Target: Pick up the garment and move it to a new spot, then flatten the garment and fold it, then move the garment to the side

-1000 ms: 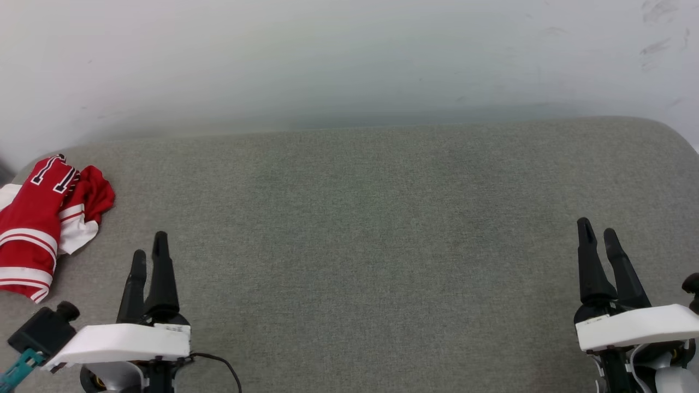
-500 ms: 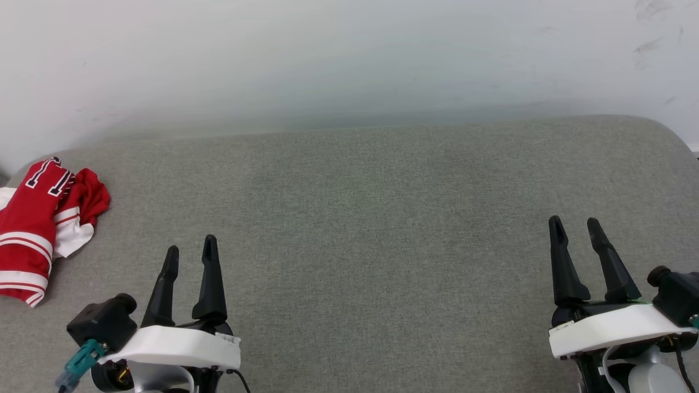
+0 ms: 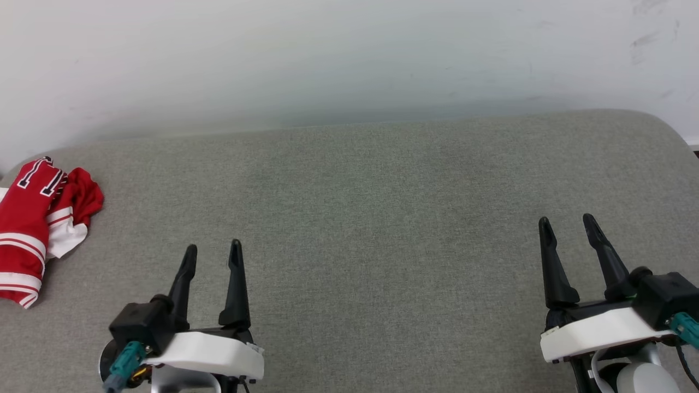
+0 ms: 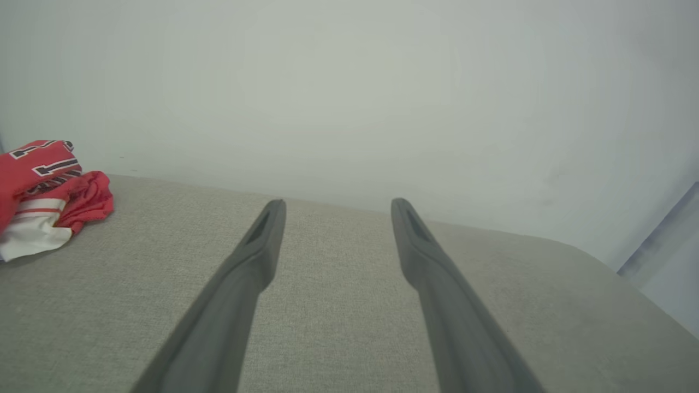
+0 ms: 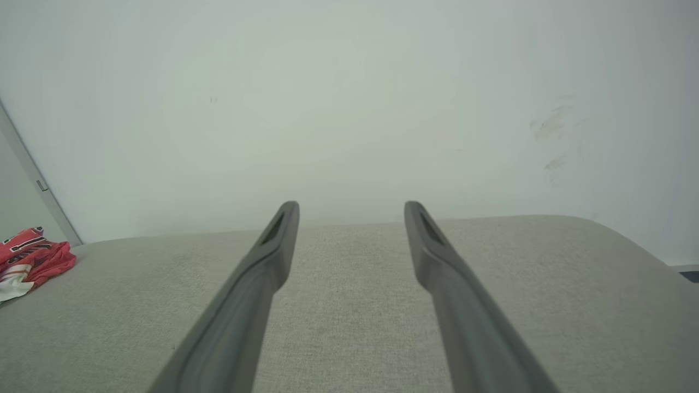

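Observation:
The garment (image 3: 33, 218), a red jersey shirt with white sleeve, striped trim and black lettering, lies bunched at the far left edge of the grey cushioned surface (image 3: 371, 218). It also appears at the left in the left wrist view (image 4: 43, 191) and small at the left in the right wrist view (image 5: 30, 262). My left gripper (image 3: 213, 254) stands open at the lower left, well to the right of the garment, nothing between its fingers (image 4: 256, 256). At the lower right my right gripper (image 3: 568, 226) is open and empty too.
A pale wall (image 3: 349, 60) rises directly behind the surface's far edge. The surface's right end curves off at a rounded corner (image 3: 671, 131). A grey vertical edge (image 5: 33, 180) stands by the wall at the left.
My left gripper has shifted right, away from the garment, and its fingers now stand visibly spread. The right gripper moved slightly left. The camera view drifted a little.

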Controlling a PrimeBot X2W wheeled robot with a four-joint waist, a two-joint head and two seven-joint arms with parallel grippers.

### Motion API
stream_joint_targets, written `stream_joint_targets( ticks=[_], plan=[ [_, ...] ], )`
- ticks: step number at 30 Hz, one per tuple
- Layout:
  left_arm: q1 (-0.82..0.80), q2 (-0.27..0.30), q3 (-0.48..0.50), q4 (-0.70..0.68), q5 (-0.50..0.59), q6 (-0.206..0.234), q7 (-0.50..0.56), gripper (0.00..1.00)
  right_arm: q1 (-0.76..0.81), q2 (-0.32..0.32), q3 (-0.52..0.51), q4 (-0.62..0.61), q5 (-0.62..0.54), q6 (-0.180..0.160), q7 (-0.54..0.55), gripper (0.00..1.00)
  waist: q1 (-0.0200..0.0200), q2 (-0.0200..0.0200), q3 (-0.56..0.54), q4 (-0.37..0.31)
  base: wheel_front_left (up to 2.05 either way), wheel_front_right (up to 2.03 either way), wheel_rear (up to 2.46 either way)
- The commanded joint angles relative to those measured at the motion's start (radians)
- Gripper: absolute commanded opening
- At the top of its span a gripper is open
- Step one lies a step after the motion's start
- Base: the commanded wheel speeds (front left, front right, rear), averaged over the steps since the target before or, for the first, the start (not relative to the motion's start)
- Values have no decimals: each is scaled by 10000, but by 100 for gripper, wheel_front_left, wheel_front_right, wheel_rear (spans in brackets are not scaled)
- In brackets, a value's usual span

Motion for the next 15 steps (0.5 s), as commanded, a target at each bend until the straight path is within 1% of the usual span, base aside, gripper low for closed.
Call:
stream_joint_targets(
  ticks=[1,8,11,14,15],
  plan=[
    [-54,96,-79,-67,195,56,-74,100,-73,-7,4,-121,-249,0,-78,100,0,0,11,-3,0,0,0],
    [-119,339,-664,208,924,452,-241,100,-74,-6,62,-138,-1132,0,-240,100,0,0,57,-16,0,0,0],
    [-159,448,-915,252,1207,621,-320,100,-102,-6,87,-145,-1250,0,-308,100,0,0,63,-17,0,0,0],
    [-144,394,-996,197,1161,651,-374,100,-107,-5,101,-122,-1164,0,-376,100,0,0,71,-25,0,0,0],
    [-124,325,-962,157,1053,564,-397,100,-108,-5,84,-120,-1069,0,-396,100,0,0,74,-27,0,0,0]
  ],
)
